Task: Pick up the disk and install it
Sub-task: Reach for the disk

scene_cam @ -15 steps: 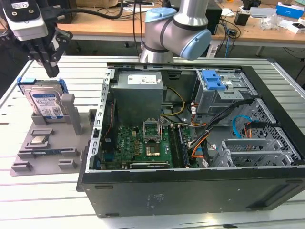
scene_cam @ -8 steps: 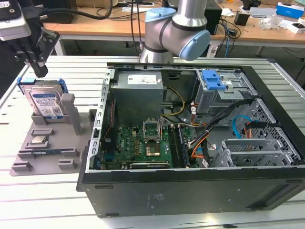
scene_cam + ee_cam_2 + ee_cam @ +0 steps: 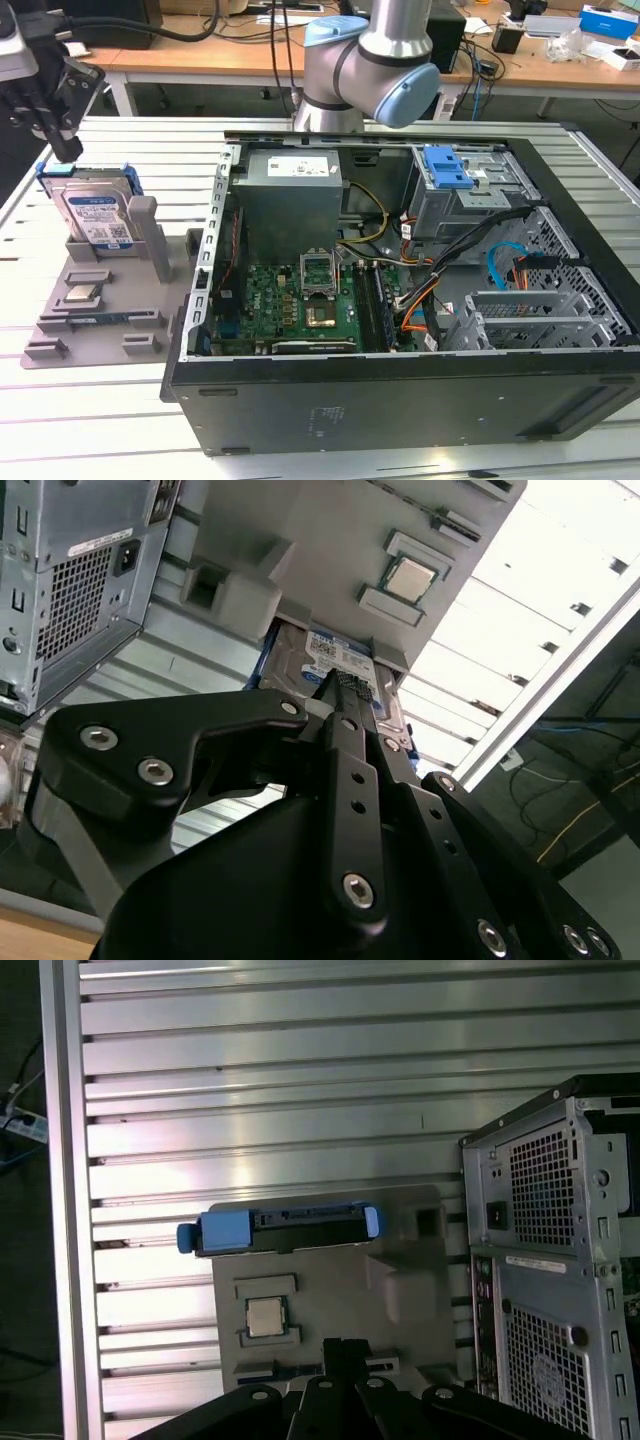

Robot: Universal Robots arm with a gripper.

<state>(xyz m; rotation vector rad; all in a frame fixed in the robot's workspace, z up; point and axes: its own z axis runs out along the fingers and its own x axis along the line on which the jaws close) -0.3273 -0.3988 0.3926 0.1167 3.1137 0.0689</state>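
Disk (image 3: 97, 215) stands on edge in the grey fixture tray (image 3: 100, 325), leaning back, right underneath the pincer (image 3: 66, 152). Bright blue frame round its edges, white-and-blue label (image 3: 98, 224) facing forward; there's print on it, but too fine to read. In the first wrist view the disk (image 3: 300, 1230) shows edge-on, blue tabs at both ends, out ahead of the pincer (image 3: 345, 1350). In the second wrist view the disk (image 3: 335, 660) peeks out just past the pincer (image 3: 350, 685).

Around the pincer now: below it and beyond the disk, a small square processor chip (image 3: 80, 294) lies flat in its own recess of the tray. Just beside the disk, on the side away from the pincer, a grey upright post (image 3: 146, 235) of the tray rises. That post is the closest neighbour.

Further off, towards the exterior view's right, the open computer case (image 3: 300, 400) lies on the slatted aluminium table (image 3: 60, 420). Its power supply (image 3: 290, 205) carries a white sticker (image 3: 300, 167), unreadable too. The grey drive cage (image 3: 470, 205) with its blue latch (image 3: 447, 168) sits well apart from the pincer.

And the pincer itself: fingers drawn together, nothing between them, tips poised close over the disk's upper edge. Whether they touch the frame, I cannot tell.
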